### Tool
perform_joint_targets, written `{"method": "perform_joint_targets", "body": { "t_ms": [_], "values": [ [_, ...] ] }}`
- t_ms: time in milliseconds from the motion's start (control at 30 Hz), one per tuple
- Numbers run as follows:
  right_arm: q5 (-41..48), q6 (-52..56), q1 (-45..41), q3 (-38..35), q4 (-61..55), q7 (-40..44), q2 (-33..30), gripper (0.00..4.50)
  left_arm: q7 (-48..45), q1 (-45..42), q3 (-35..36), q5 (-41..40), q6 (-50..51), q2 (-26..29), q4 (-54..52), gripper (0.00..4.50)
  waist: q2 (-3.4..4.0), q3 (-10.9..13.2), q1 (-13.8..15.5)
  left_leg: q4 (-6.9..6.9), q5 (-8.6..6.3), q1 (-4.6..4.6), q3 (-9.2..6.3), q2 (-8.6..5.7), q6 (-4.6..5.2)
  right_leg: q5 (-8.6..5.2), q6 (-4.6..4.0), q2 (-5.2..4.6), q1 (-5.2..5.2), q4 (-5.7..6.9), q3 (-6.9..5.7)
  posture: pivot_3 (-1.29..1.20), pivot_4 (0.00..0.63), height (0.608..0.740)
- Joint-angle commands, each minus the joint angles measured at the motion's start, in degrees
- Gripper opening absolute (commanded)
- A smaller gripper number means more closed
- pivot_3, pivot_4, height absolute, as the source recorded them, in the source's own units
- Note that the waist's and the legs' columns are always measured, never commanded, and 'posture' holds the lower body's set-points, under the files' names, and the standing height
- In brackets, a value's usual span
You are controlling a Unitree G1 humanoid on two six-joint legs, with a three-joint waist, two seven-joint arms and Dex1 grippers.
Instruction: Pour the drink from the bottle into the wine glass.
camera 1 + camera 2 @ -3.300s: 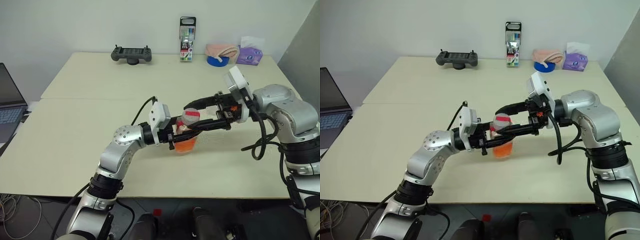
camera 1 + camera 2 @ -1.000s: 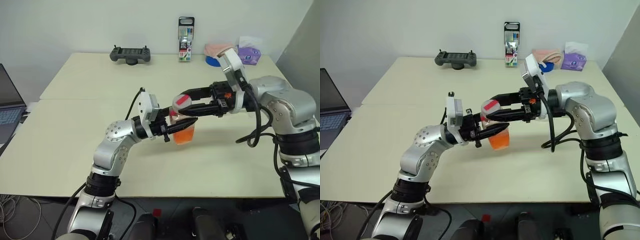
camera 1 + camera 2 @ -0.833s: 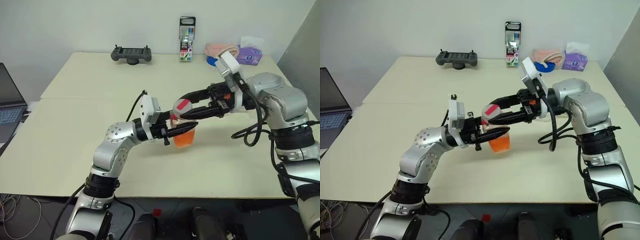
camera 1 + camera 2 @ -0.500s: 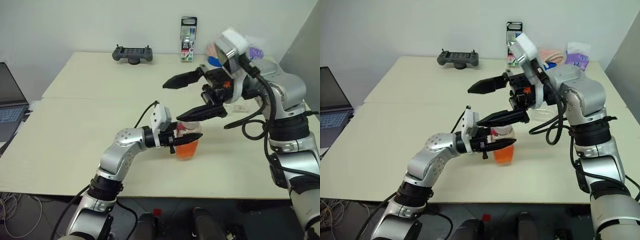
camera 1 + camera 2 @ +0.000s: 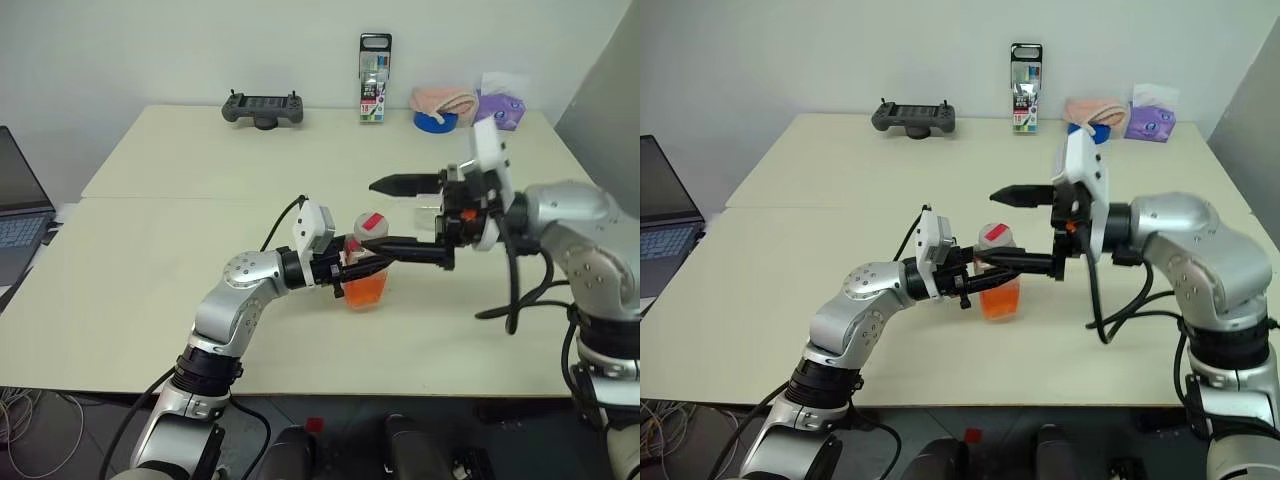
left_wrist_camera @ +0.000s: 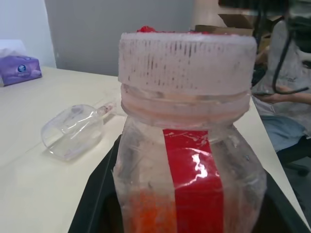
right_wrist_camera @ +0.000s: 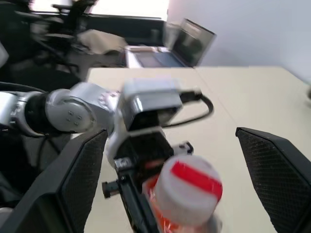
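The bottle [image 5: 366, 268] is held upright above the table's middle, its red-and-white cap [image 5: 370, 224] on. The orange drink [image 5: 365, 291] fills its lower part. My left gripper [image 5: 357, 268] comes in from the left and is shut on the bottle's body. My right gripper [image 5: 988, 228] reaches in level from the right and is open wide, one finger beyond the cap and one nearer, neither touching it. In the right wrist view the cap [image 7: 190, 186] sits between the spread fingers [image 7: 81, 171]. The wine glass [image 6: 73, 131] lies on its side on the table behind the bottle.
Along the table's far edge stand a black game controller [image 5: 262, 107], a marker pack [image 5: 375, 80], a blue tape roll [image 5: 436, 121], a pink cloth [image 5: 443, 98] and a purple tissue box [image 5: 497, 110]. A laptop [image 5: 18, 220] sits at the far left.
My right gripper, closed around the cap earlier, opened wide, rose off it and came back down level with the cap. The left gripper kept hold of the bottle.
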Motion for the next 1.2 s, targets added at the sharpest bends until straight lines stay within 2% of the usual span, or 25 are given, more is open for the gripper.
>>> {"method": "perform_joint_targets", "body": {
  "t_ms": [33,200,300,633,733,933,1100,1133,1200],
  "values": [
    [1.6,6.5,2.1,-2.1,-10.3,-12.6,3.3,4.50,-0.7,-1.6,0.2,-0.5,-2.0,-0.9,-0.9,1.73,0.00,0.0,0.0,-0.01,0.01,0.00,-0.02,0.00,-0.02,0.00,0.00,0.00,0.00,0.00,-0.02,0.00,0.150,0.740],
    [2.0,12.3,2.5,-2.1,-14.0,-23.3,7.8,4.50,-1.8,-2.4,-0.5,0.3,-2.9,-1.2,0.9,1.73,0.00,0.0,0.1,0.05,0.05,0.01,-0.04,-0.02,-0.06,0.02,0.03,0.02,0.05,0.01,-0.02,0.00,0.150,0.740],
    [1.5,14.6,2.7,-1.4,-14.8,-26.6,7.9,4.50,-2.5,-3.0,-0.6,0.6,-3.8,-1.6,2.4,1.73,0.00,0.0,0.0,0.06,0.06,0.00,-0.03,-0.04,-0.06,0.04,0.05,0.02,0.06,0.00,0.00,0.00,0.150,0.740],
    [5.3,18.6,4.7,-5.6,-15.4,-34.2,12.9,4.50,-1.8,-2.7,0.9,0.3,-6.1,-2.9,3.1,1.73,0.00,0.0,0.0,-0.02,0.06,0.00,-0.05,-0.02,-0.04,0.05,0.05,0.06,0.03,-0.01,-0.02,0.00,0.150,0.740],
    [5.7,18.6,4.7,-6.4,-15.7,-35.4,13.4,3.91,-1.6,-1.7,0.5,0.4,-6.2,-2.9,2.2,1.73,0.00,0.0,0.0,-0.01,0.06,0.00,-0.04,-0.03,-0.04,0.04,0.05,0.06,0.04,0.00,-0.01,0.00,0.150,0.740],
    [7.7,18.4,4.5,-6.4,-15.8,-34.4,11.6,1.82,-0.9,-1.6,0.5,0.7,-6.5,-3.1,2.6,1.71,0.00,0.0,0.0,-0.01,0.07,0.01,-0.05,-0.03,-0.03,0.04,0.05,0.06,0.04,0.00,-0.03,0.00,0.150,0.740],
    [7.0,15.4,4.4,-3.0,-14.0,-29.7,7.5,1.82,-1.2,-2.3,0.4,0.8,-6.4,-3.0,2.8,1.71,0.00,0.0,0.0,-0.01,0.07,0.01,-0.05,-0.03,-0.03,0.04,0.05,0.07,0.04,0.00,-0.02,0.00,0.150,0.740],
    [7.2,13.0,4.3,-2.2,-12.8,-26.2,6.4,1.82,-1.3,-2.5,0.3,0.8,-6.3,-3.1,2.9,1.71,0.00,0.0,0.0,-0.01,0.07,0.01,-0.05,-0.04,-0.03,0.04,0.06,0.07,0.05,-0.02,-0.03,0.00,0.150,0.740],
    [10.4,7.1,4.0,-1.6,-8.7,-12.6,3.6,1.82,-1.9,-2.8,0.1,0.6,-5.6,-2.8,2.7,1.71,0.00,0.0,0.0,0.00,0.07,0.01,-0.02,-0.04,-0.02,0.03,0.07,0.07,0.06,-0.03,-0.02,0.00,0.150,0.740]
  ]
}}
